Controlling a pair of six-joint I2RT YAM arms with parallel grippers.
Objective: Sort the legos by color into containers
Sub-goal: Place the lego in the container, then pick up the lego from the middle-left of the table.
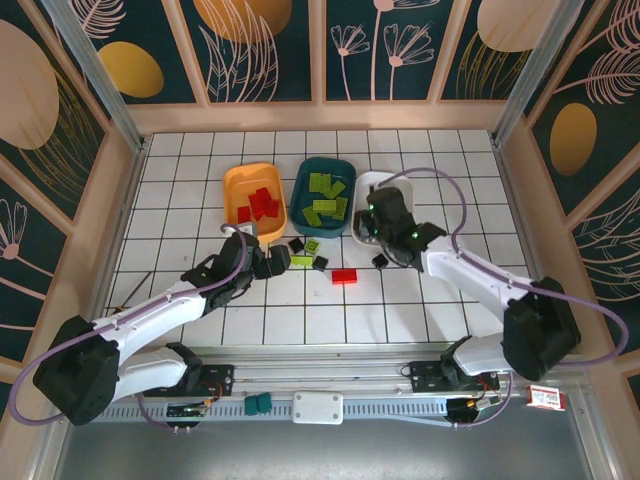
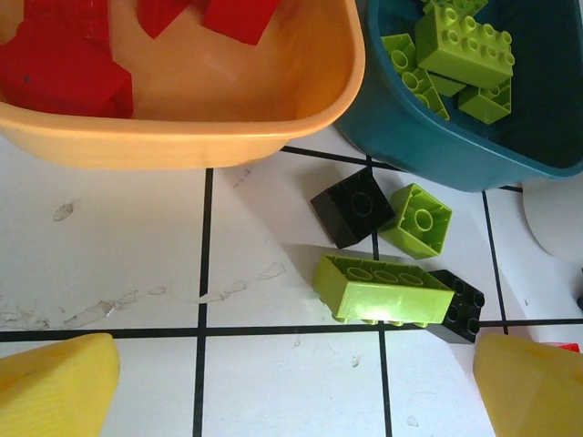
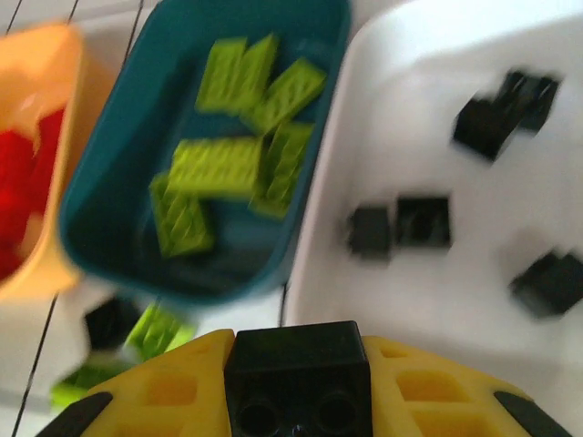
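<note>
As the right gripper pinches it, a black lego sits between the jaws.

- The overhead camera looks down from high on the near side of the dark teal tub, taking in the whole bench.
- My left wrist camera sits low and close, before that tub's near-left corner.
- My right wrist camera looks down from its near-right, blurred.
- All three share that tub.

White gridded tabletop, dark leaf-print walls (wooden trim)
</note>
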